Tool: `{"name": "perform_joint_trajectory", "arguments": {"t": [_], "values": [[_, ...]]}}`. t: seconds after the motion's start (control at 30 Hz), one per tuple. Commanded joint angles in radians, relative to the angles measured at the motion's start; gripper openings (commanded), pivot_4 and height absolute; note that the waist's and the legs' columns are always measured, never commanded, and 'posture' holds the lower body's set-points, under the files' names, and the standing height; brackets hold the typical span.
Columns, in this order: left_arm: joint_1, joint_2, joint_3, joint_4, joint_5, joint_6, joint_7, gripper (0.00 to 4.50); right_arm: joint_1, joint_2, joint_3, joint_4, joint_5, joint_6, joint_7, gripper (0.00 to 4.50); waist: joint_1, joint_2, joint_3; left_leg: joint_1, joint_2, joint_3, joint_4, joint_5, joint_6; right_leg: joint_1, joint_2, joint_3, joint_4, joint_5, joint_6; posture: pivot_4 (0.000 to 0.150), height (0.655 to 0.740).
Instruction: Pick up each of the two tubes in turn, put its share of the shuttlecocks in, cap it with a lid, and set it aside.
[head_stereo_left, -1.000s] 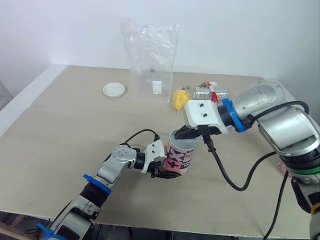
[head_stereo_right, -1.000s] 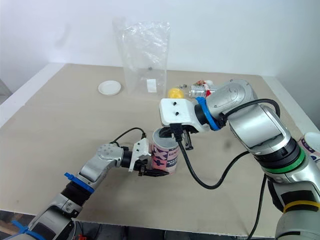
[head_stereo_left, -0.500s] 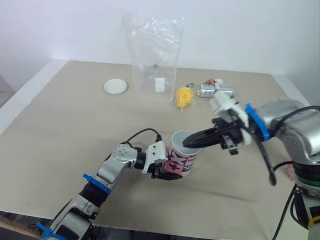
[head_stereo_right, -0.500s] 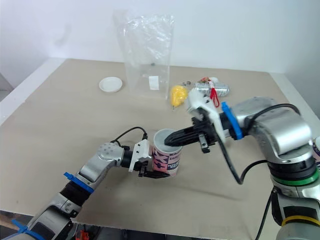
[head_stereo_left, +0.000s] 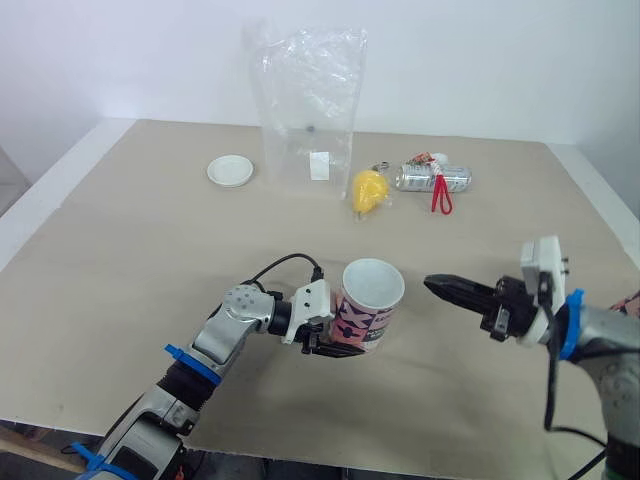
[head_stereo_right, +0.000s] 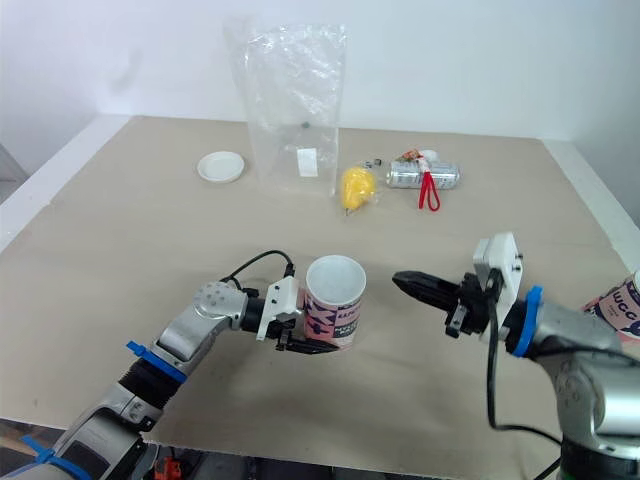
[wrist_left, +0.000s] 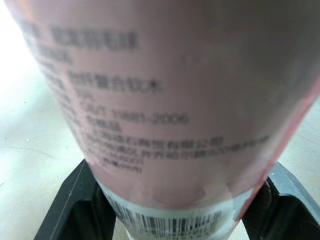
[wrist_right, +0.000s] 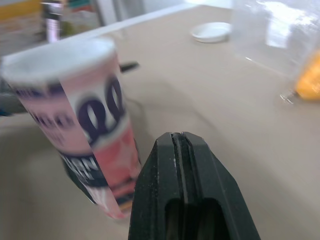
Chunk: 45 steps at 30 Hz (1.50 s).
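Note:
A pink printed tube (head_stereo_left: 366, 308) stands upright near the table's front, its white mouth open. My left gripper (head_stereo_left: 326, 338) is shut on its lower part; in the left wrist view the tube (wrist_left: 165, 100) sits between the black fingers (wrist_left: 75, 210). My right gripper (head_stereo_left: 436, 286) is shut and empty, level with the tube's rim and a short way to its right, pointing at it. In the right wrist view the shut fingertips (wrist_right: 180, 145) face the tube (wrist_right: 85, 120). A second pink tube (head_stereo_right: 622, 305) shows at the right edge. A white lid (head_stereo_left: 230, 171) lies far left.
A clear plastic bag (head_stereo_left: 308, 110) stands upright at the back. To its right lie a yellow object (head_stereo_left: 367, 190) and a small can with a red cord (head_stereo_left: 432, 180). Bare table (head_stereo_left: 120, 260) spreads to the left of the tube.
My right gripper has drawn back from the tube's mouth to the right and now hangs apart from it. My left gripper still holds the tube in place.

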Motion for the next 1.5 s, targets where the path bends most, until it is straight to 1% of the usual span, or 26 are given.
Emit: {"name": "perform_joint_trajectory", "arguments": {"t": [0.03, 0.2, 0.37, 0.47, 0.53, 0.7, 0.77, 0.8, 0.83, 0.87, 0.9, 0.93, 0.97, 1.03, 1.07, 1.1, 1.3, 1.37, 1.5], "values": [[0.023, 0.02, -0.02, 0.029, 0.037, 0.021, 0.007, 2.75, 0.016, -0.005, 0.013, -0.022, -0.015, -0.087, -0.025, 0.06, -0.002, 0.0, 0.0, 0.0, 0.0, 0.0, 0.0, 0.0, 0.0, 0.0, 0.0, 0.0, 0.0, 0.0, 0.0, 0.15, 0.74], [0.028, 0.021, -0.02, 0.027, 0.037, 0.021, 0.012, 2.75, 0.046, -0.011, 0.066, 0.011, -0.04, -0.156, -0.029, 0.06, -0.002, 0.0, 0.0, 0.001, 0.0, -0.001, 0.0, 0.0, 0.0, 0.001, 0.0, 0.0, 0.0, 0.0, 0.0, 0.15, 0.74], [0.031, 0.02, -0.018, 0.024, 0.035, 0.026, 0.019, 2.75, -0.013, -0.048, 0.078, 0.039, -0.016, -0.167, -0.034, 0.06, -0.003, 0.0, 0.0, 0.001, 0.0, 0.0, 0.0, 0.0, 0.0, 0.001, 0.0, 0.0, 0.0, 0.0, 0.0, 0.15, 0.74], [0.038, 0.017, -0.018, 0.02, 0.032, 0.027, 0.026, 2.75, -0.044, -0.077, 0.091, 0.042, 0.023, -0.126, -0.025, 0.06, -0.003, -0.001, 0.0, 0.001, 0.0, -0.001, 0.0, 0.0, 0.0, 0.002, 0.0, 0.0, 0.0, 0.0, 0.0, 0.15, 0.74], [0.045, 0.015, -0.02, 0.016, 0.033, 0.026, 0.029, 2.75, -0.037, -0.086, 0.11, 0.048, 0.025, -0.123, -0.014, 0.06, -0.003, -0.001, 0.0, 0.001, 0.0, -0.001, 0.0, 0.0, 0.0, 0.002, 0.0, 0.0, 0.0, 0.0, 0.0, 0.15, 0.74], [0.052, 0.018, -0.019, 0.012, 0.033, 0.022, 0.032, 2.75, 0.004, -0.071, 0.159, 0.088, -0.011, -0.195, 0.0, 0.06, -0.003, -0.001, 0.0, 0.001, 0.0, -0.001, 0.0, 0.0, 0.0, 0.002, 0.0, 0.0, 0.0, 0.0, 0.0, 0.15, 0.74], [0.05, 0.022, -0.016, 0.018, 0.034, 0.014, 0.032, 2.75, 0.024, -0.066, 0.176, 0.117, -0.037, -0.244, 0.012, 0.64, -0.003, -0.001, 0.0, 0.001, 0.0, -0.001, 0.0, 0.0, 0.0, 0.002, 0.0, 0.0, 0.0, 0.0, 0.0, 0.15, 0.74], [0.047, 0.023, -0.014, 0.023, 0.034, 0.01, 0.032, 2.75, 0.034, -0.069, 0.185, 0.13, -0.047, -0.266, 0.022, 0.84, -0.003, -0.001, 0.0, 0.001, 0.0, -0.001, 0.0, 0.0, 0.0, 0.002, 0.0, 0.0, 0.0, 0.0, 0.0, 0.15, 0.74], [0.043, 0.021, -0.007, 0.033, 0.037, -0.012, 0.04, 3.33, 0.047, -0.072, 0.194, 0.143, -0.061, -0.296, 0.035, 1.34, -0.003, -0.001, 0.0, 0.001, 0.0, -0.001, 0.0, 0.0, 0.0, 0.002, 0.0, 0.0, 0.0, 0.0, 0.0, 0.15, 0.74], [0.038, 0.017, 0.002, 0.043, 0.036, -0.029, 0.048, 3.57, 0.061, -0.075, 0.203, 0.155, -0.072, -0.32, 0.048, 1.91, -0.003, -0.001, 0.0, 0.001, 0.0, -0.001, 0.0, 0.0, 0.0, 0.002, 0.0, 0.0, 0.0, 0.0, 0.0, 0.15, 0.74], [0.034, 0.014, 0.009, 0.05, 0.03, -0.036, 0.048, 3.93, 0.071, -0.077, 0.209, 0.162, -0.075, -0.335, 0.058, 2.34, -0.004, 0.0, 0.001, 0.001, 0.0, -0.001, 0.0, 0.0, 0.0, 0.002, 0.0, 0.0, 0.0, 0.0, 0.0, 0.15, 0.74], [0.031, 0.011, 0.015, 0.057, 0.027, -0.05, 0.048, 4.45, 0.079, -0.076, 0.213, 0.168, -0.08, -0.353, 0.065, 2.89, -0.004, -0.001, 0.001, 0.001, 0.0, -0.001, 0.0, 0.0, 0.0, 0.002, 0.0, 0.0, 0.0, 0.0, 0.0, 0.15, 0.74], [0.027, 0.009, 0.019, 0.062, 0.024, -0.061, 0.048, 4.5, 0.086, -0.077, 0.217, 0.172, -0.083, -0.363, 0.072, 2.98, -0.004, 0.0, 0.001, 0.001, 0.0, -0.001, 0.0, 0.0, 0.0, 0.002, 0.0, 0.0, 0.0, 0.0, 0.0, 0.15, 0.74], [0.023, 0.007, 0.025, 0.069, 0.021, -0.075, 0.047, 4.5, 0.096, -0.08, 0.225, 0.181, -0.09, -0.393, 0.085, 3.99, -0.004, 0.0, 0.001, 0.001, 0.0, -0.001, 0.0, 0.0, 0.0, 0.002, 0.0, 0.0, 0.0, 0.0, 0.0, 0.15, 0.74], [0.02, 0.005, 0.029, 0.072, 0.019, -0.081, 0.046, 4.5, 0.101, -0.08, 0.232, 0.186, -0.097, -0.411, 0.093, 4.28, -0.004, 0.0, 0.001, 0.001, 0.0, -0.001, 0.0, 0.0, 0.0, 0.002, 0.001, 0.0, 0.0, 0.0, 0.0, 0.15, 0.74], [0.019, 0.004, 0.032, 0.075, 0.02, -0.091, 0.048, 4.5, 0.105, -0.08, 0.238, 0.19, -0.1, -0.422, 0.1, 4.41, -0.004, 0.0, 0.001, 0.001, 0.0, -0.001, 0.0, 0.0, 0.0, 0.002, 0.001, 0.0, 0.0, 0.0, 0.0, 0.15, 0.74], [0.028, 0.038, 0.048, 0.054, 0.013, -0.138, 0.018, 4.5, 0.115, -0.064, 0.305, 0.223, -0.142, -0.512, 0.126, 4.41, -0.005, 0.0, 0.001, 0.001, 0.0, -0.001, 0.0, 0.001, 0.0, 0.002, 0.001, 0.0, 0.0, 0.0, 0.0, 0.15, 0.74], [0.035, 0.063, 0.052, 0.046, 0.013, -0.161, 0.002, 4.5, 0.114, -0.056, 0.327, 0.229, -0.156, -0.532, 0.122, 4.41, -0.005, 0.0, 0.001, 0.001, 0.0, -0.001, 0.0, 0.001, 0.0, 0.002, 0.001, 0.0, 0.0, 0.0, 0.0, 0.15, 0.74], [0.068, 0.131, 0.09, -0.011, -0.03, -0.165, -0.038, 4.5, 0.076, 0.0, 0.393, 0.266, -0.209, -0.598, 0.089, 4.41, -0.011, 0.0, 0.003, 0.001, 0.001, -0.001, 0.0, 0.001, 0.0, 0.002, 0.001, 0.0, 0.0, 0.0, 0.0, 0.15, 0.74]]}}
